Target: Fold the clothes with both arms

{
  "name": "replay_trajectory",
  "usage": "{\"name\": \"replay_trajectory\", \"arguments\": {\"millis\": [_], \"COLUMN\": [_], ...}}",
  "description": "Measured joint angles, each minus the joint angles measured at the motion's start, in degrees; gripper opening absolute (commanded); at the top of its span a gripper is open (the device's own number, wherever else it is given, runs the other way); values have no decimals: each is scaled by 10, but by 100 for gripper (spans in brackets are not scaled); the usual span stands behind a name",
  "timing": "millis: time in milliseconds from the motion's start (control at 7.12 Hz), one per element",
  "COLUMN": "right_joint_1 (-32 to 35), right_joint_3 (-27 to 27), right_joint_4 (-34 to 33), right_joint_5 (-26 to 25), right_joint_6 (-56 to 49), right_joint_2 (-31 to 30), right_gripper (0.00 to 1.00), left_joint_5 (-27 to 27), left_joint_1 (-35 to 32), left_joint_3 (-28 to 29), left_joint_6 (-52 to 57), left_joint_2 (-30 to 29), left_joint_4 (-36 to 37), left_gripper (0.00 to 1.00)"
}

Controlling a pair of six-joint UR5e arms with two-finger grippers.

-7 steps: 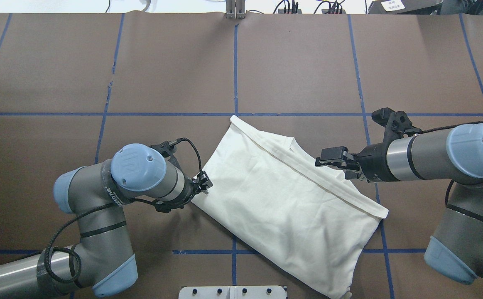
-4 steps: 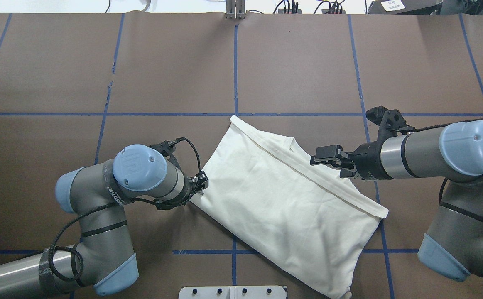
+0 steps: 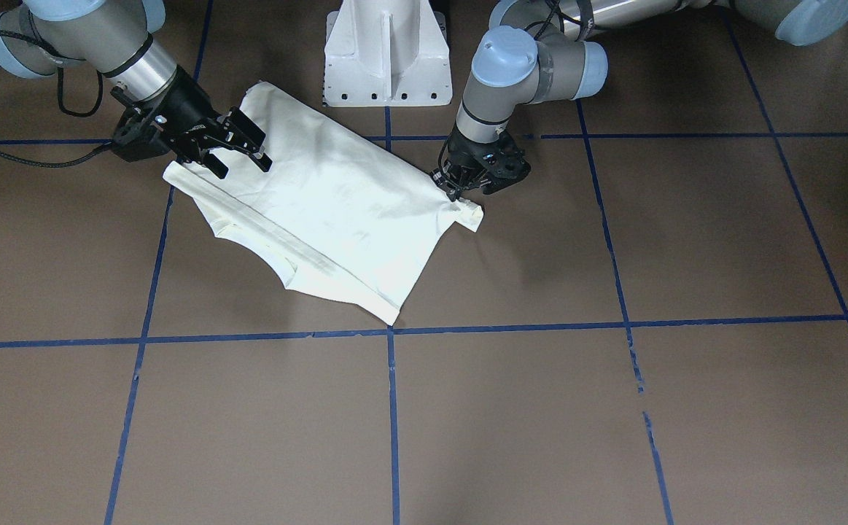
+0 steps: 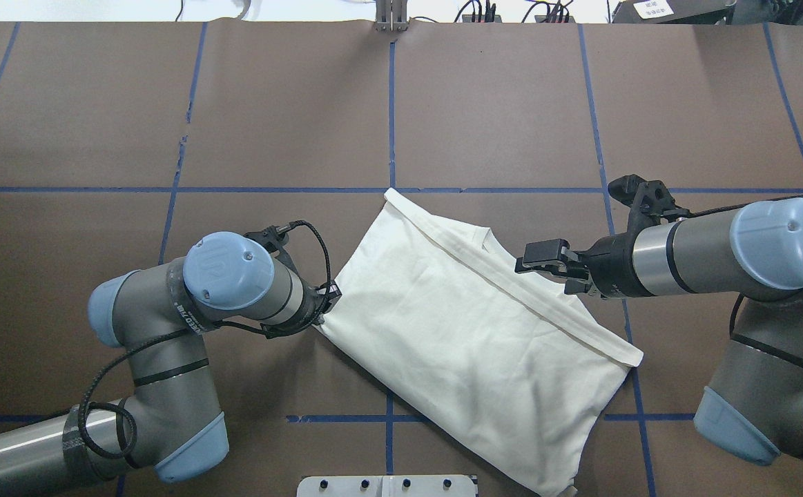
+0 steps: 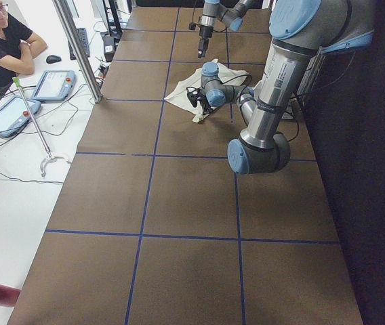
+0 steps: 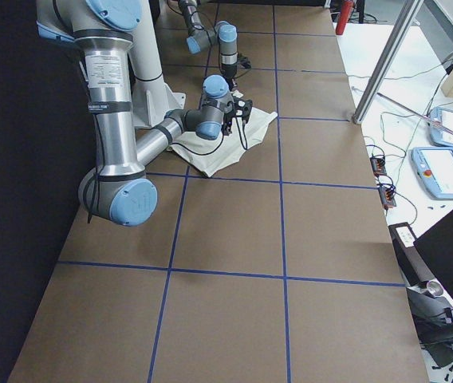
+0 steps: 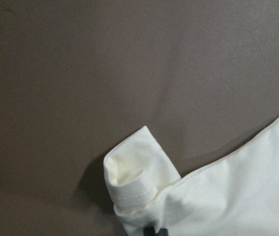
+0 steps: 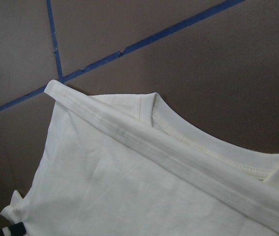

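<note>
Evidently the left pincer (image 3: 455, 191) clamps the shirt (image 3: 321, 211) edge — the right pincer (image 3: 240, 149) (jaws apart) hovers over it.

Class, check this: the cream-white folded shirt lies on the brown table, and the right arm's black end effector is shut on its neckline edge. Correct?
No: the cream-white folded shirt lies on the brown table, but the right arm's black end effector is open, jaws spread over its neckline edge; the exterior front-facing view shows this.

Brown-papered table (image 4: 511, 103) gridded with blue tape lines (image 4: 391, 124). White pedestal base (image 3: 387, 51) at its robot-side edge. Off the left end: seated person (image 5: 3, 40), two teach pendants (image 5: 53, 84), aluminium post (image 5: 77, 47).
</note>
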Motion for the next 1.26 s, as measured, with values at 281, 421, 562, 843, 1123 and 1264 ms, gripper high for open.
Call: {"name": "replay_trajectory", "arguments": {"millis": [281,421,562,843,1123,1264], "right_joint_1": [5,7,8,16,26,27], "right_joint_3": [0,0,0,-1,-3,-4], "right_joint_4": [0,1,1,2,2,2], "right_joint_5": [1,1,1,2,15,16], "right_joint_6": [0,0,0,-1,0,-1], "right_joint_2": [-2,-3,-4,-5,-3,-3], "right_gripper": [100,100,100,100,100,100], "left_joint_5": [0,0,0,0,8,15], "left_joint_1": [-53,-83,-116,-171,-186,-187], "left_joint_3": [31,82,158,287,380,407], "left_joint_6": [20,48,77,130,157,165], "left_joint_2": [-9,-33,-74,-156,-193,-198], "left_joint_4": [-2,-14,-49,-121,-216,-244], "left_gripper": [0,0,0,0,0,0]}}
